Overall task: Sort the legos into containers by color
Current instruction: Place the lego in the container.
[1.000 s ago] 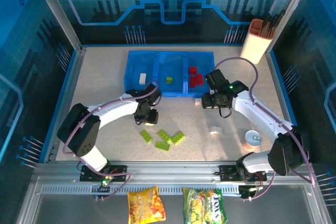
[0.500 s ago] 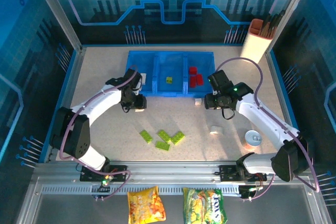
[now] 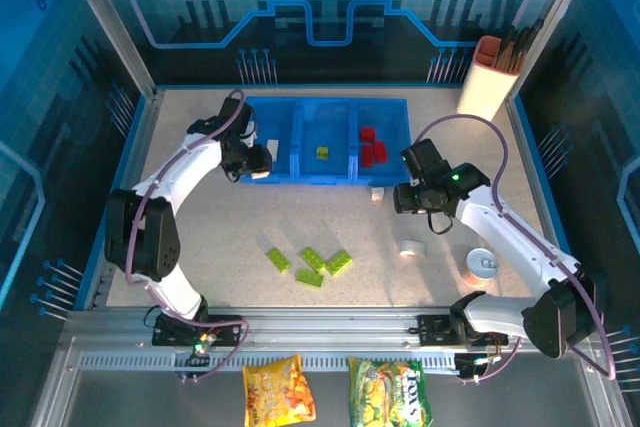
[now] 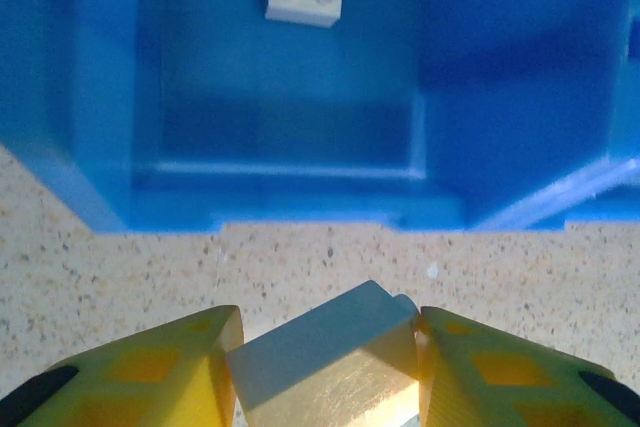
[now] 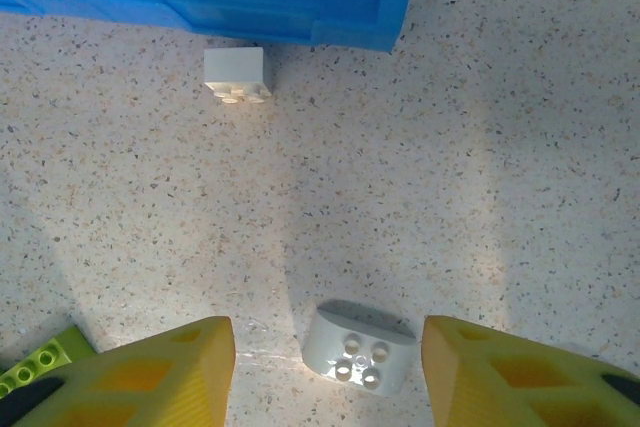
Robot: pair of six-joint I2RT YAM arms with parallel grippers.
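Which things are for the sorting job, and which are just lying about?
For the job: blue tray, red bricks, green bricks, white bricks, left pincer with its held brick.
Just lying about: snack bags, cup of utensils, small round can.

Bright light is shining down on the counter (image 5: 450, 147), making soft shadows. The close brick (image 4: 330, 367) is looking a bit blurry.

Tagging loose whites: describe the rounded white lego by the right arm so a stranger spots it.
From the blue three-compartment tray, go off its near right corner onto the speckled tabletop, beneath the right claw. The rounded white lego lies there, studs up. Its oval outline separates it from the square white lego beside the tray's front wall.
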